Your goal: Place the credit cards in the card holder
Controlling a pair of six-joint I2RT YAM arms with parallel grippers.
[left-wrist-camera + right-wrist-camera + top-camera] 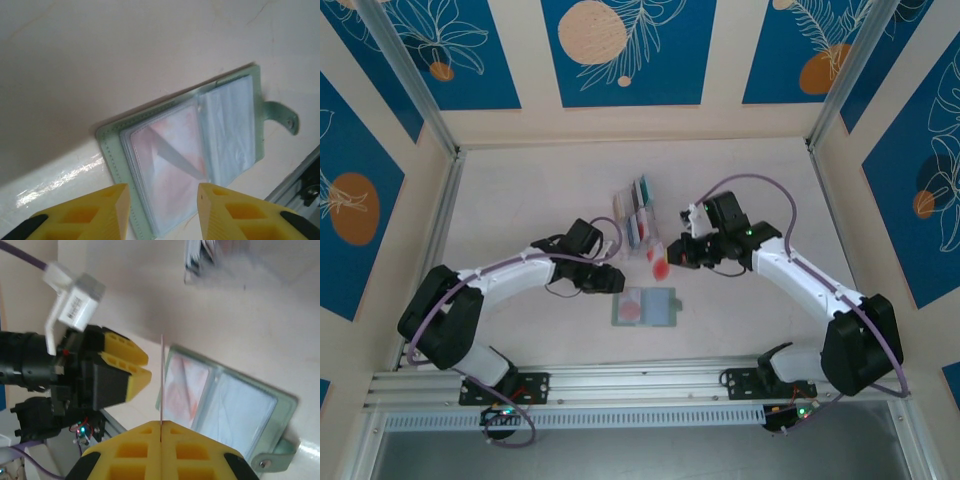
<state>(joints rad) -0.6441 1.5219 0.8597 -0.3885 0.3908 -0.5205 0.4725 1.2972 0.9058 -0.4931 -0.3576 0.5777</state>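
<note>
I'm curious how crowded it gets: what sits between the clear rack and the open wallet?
In the top view, a red card pinched in the right gripper is between the rack and the card holder.

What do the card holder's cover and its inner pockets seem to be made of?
The cover of the card holder looks like matte faux leather or vinyl: sage green, with a stitched edge. The inner pockets look like thin clear plastic film: pink shows through, and they catch glare.
</note>
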